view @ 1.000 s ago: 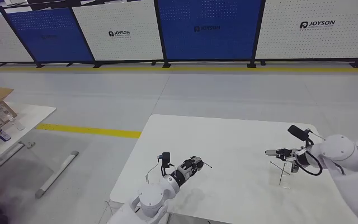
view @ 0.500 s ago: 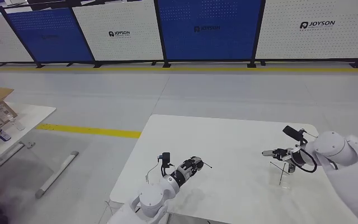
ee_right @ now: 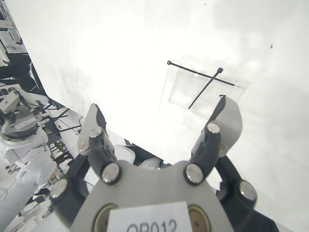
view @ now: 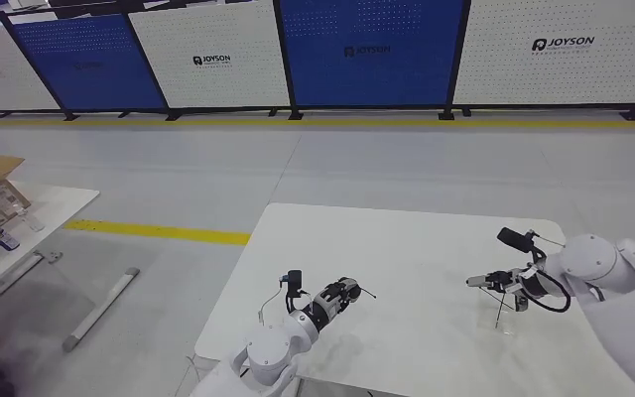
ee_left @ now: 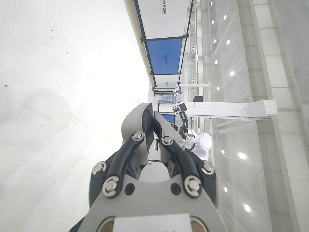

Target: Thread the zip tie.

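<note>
Two black zip ties lie crossed on a clear plastic plate [ee_right: 178, 92] on the white table [view: 397, 258]. One tie [ee_right: 186, 68] runs across the plate and the other [ee_right: 202, 90] lies over it. In the top view the ties [view: 499, 306] sit near the table's right side. My right gripper [ee_right: 160, 109] hangs open just above and beside them, its fingers [ee_right: 223, 105] spread with nothing between; from above its fingers are over the far end of the ties. My left gripper [ee_left: 152, 109] is shut near the table's front left [view: 349, 291]. A thin dark stub pokes past its tip; I cannot tell what it is.
The table's near edge [ee_right: 79, 113] runs close behind the right gripper. Blue and white panel walls [view: 367, 50] stand far behind on the grey floor. A second table [view: 40, 213] stands off to the left.
The right gripper has shifted slightly left and toward the table's near side, closer over the zip ties. The left arm has not moved.
</note>
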You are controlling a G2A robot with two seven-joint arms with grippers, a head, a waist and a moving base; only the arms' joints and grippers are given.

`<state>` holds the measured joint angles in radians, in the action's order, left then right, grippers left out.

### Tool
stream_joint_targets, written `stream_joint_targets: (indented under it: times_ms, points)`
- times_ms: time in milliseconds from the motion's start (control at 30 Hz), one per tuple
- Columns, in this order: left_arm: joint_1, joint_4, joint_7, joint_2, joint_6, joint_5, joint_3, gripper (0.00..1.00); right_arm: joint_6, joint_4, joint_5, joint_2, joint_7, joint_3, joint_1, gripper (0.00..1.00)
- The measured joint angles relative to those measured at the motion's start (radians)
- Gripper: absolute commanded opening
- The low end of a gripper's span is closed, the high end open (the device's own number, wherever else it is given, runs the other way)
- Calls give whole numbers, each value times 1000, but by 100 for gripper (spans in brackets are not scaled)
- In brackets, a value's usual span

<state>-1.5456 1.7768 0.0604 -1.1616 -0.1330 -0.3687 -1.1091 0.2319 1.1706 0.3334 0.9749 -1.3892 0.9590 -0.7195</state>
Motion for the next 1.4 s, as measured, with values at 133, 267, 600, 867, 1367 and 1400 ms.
stream_joint_targets:
  times_ms: [133, 267, 600, 867, 1367, 1400]
  points:
    - [0, 0, 0, 0, 0, 0, 0, 0, -5, 14, 3, -2, 32, 6, -17, 100]
    - [0, 0, 0, 0, 0, 0, 0, 0, -28, 44, 2, -15, 7, 38, -30, 75]
    - [0, 0, 0, 0, 0, 0, 0, 0, 60, 45, 48, -28, -1, -11, -23, 35]
    - [0, 0, 0, 0, 0, 0, 0, 0, 78, -1, 48, -24, -1, -84, 25, 34]
    - [0, 0, 0, 0, 0, 0, 0, 0, 108, -71, 63, -20, -1, -173, 71, 31]
    - [0, 0, 0, 0, 0, 0, 0, 0, 108, -80, 68, -17, -1, -176, 74, 31]
